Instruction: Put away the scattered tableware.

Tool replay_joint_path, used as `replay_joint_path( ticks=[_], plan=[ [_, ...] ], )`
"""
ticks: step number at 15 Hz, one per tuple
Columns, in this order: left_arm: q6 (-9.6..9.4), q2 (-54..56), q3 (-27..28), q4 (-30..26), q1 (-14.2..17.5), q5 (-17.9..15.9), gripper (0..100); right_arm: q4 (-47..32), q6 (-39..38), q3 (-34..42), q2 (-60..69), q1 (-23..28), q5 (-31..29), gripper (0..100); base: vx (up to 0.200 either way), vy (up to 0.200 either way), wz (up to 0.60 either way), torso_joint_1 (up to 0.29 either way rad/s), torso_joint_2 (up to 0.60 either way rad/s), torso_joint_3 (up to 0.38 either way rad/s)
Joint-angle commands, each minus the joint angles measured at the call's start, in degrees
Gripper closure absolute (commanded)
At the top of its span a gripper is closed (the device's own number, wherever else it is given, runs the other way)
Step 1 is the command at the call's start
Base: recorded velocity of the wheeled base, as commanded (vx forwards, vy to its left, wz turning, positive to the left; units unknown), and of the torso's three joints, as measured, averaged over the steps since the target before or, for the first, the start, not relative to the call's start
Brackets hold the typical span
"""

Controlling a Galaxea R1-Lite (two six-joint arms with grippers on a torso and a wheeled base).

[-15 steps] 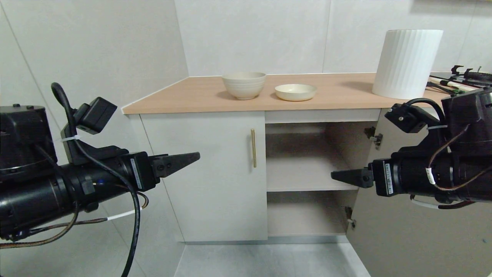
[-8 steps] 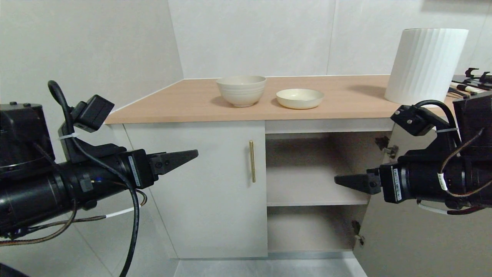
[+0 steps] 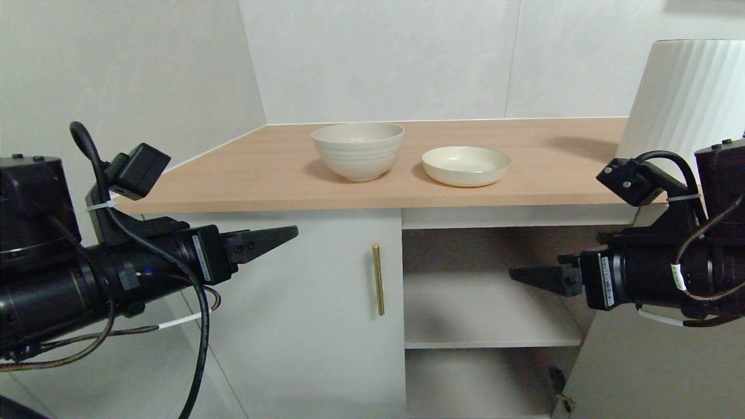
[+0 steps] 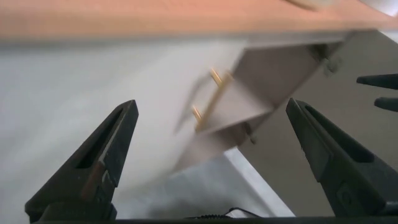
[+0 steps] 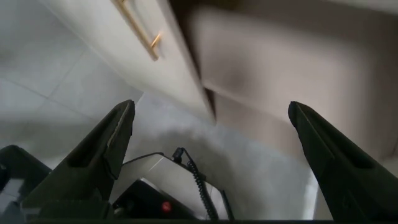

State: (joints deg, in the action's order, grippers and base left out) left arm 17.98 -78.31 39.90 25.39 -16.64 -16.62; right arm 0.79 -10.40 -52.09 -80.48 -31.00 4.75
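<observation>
Jaws gape empty on my left gripper (image 4: 211, 106) and right gripper (image 5: 211, 107). Bowl (image 3: 358, 150) and dish (image 3: 466, 166) sit apart; the ribbed cylinder (image 3: 681, 99) is cut off.

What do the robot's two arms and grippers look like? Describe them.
The left gripper and right gripper are black, with tapered pointed tips, on thick black cylindrical arms. Each wrist carries a white printed label, a boxy black camera on a bracket, and a looped black cable held by a white tie. Thin brown wires trail alongside.
</observation>
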Motion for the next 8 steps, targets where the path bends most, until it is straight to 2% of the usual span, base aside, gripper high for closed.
replay_joint_path(
  ticks=[1,8],
  plan=[
    [0.04,0.97,0.00,0.01,-0.06,-0.08,0,0.00,0.73,0.59,1.12,-0.02,0.78,0,0.000,0.000,0.00,0.000,0.00,0.000],
    [0.04,1.23,0.00,0.10,-0.06,-0.17,0,0.00,0.91,0.85,2.17,-0.02,1.66,0,0.000,0.000,0.00,0.000,0.00,0.000]
  ],
)
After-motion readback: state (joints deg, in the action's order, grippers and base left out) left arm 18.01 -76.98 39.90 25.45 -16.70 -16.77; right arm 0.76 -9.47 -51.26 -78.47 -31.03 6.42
